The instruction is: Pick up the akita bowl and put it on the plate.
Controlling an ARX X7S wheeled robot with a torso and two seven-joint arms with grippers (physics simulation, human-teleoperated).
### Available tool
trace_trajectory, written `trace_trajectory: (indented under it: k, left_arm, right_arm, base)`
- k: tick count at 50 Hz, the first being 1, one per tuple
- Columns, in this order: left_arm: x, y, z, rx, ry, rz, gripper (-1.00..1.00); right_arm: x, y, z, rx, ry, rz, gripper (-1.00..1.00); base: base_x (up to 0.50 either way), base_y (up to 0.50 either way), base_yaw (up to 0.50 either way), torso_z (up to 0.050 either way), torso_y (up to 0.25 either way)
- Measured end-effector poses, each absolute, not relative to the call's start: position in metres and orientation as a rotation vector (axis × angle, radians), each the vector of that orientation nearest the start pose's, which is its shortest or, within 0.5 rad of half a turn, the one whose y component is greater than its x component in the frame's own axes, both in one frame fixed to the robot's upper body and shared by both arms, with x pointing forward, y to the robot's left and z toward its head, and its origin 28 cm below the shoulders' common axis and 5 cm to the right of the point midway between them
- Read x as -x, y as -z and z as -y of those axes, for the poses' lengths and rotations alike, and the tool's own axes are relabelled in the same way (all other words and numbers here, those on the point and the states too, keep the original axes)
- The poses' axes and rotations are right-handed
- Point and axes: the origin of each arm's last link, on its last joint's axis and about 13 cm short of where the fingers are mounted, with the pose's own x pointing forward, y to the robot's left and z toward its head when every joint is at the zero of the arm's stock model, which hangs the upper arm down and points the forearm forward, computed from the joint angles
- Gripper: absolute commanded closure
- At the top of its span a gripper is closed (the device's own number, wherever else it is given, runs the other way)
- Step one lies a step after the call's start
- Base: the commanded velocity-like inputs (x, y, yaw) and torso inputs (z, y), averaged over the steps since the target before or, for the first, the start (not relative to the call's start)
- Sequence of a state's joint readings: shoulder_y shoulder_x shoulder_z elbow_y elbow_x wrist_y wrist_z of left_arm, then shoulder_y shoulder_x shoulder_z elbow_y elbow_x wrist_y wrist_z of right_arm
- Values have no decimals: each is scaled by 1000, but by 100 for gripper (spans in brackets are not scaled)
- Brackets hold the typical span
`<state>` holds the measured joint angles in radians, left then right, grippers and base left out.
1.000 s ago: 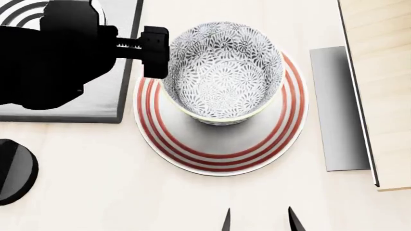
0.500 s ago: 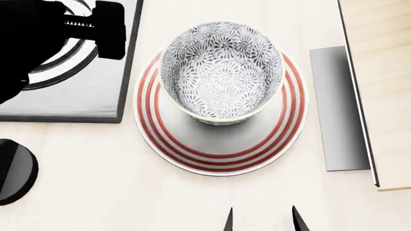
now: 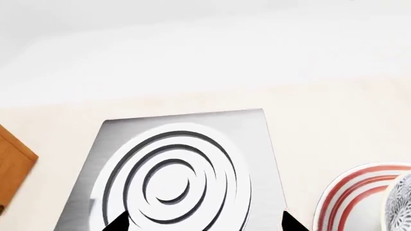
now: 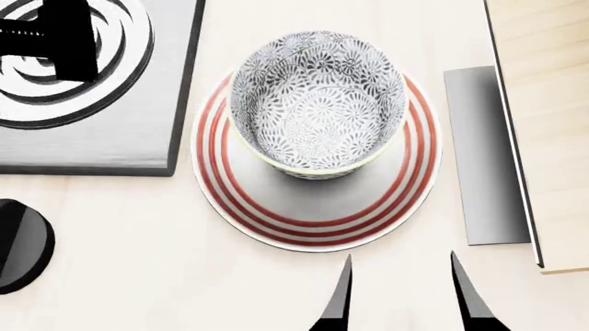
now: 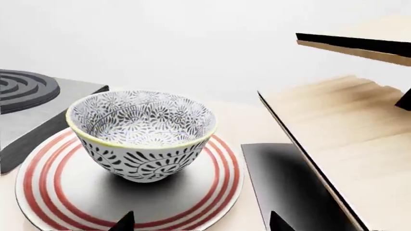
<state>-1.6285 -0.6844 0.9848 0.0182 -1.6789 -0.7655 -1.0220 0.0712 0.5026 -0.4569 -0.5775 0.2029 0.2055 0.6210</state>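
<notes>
On the plate [image 4: 318, 214] sits the akita bowl [image 4: 318, 103], both grippers spread empty; could topple if right gripper [image 4: 401, 296] advances.

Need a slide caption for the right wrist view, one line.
Akita bowl sits upright on the plate, right gripper open just short of it.

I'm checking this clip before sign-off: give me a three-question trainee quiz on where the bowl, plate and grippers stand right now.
1. True or false: the deep floral-patterned akita bowl stands upright on the flat red-ringed white plate.
2. The left gripper is above: A the plate, B the grey square stove burner, C the wooden board.
3. What is the right gripper holding?

Key: 1 true. 2 B. 3 Nothing; it is open, short of the plate.
</notes>
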Motion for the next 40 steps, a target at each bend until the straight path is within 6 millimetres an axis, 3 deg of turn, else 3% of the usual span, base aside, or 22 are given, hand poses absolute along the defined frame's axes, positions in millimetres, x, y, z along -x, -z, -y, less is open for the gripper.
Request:
trace_trajectory:
  k: [8, 24, 40]
  left_arm:
    - [-286, -342, -222, -109, -82, -82, -100]
    - [-268, -339, -234, -123, -113, -31, -100]
    - [-224, -339, -235, -135, -68, 105, -100]
  right_arm:
    - [-185, -129, 94, 190, 64, 369, -100]
    - [-187, -191, 103, 241, 152, 506, -100]
    - [-178, -248, 104, 252, 169, 670, -100]
  base:
    - [0, 0, 0, 0, 0]
    - [0, 0, 0, 0, 0]
    - [0, 0, 0, 0, 0]
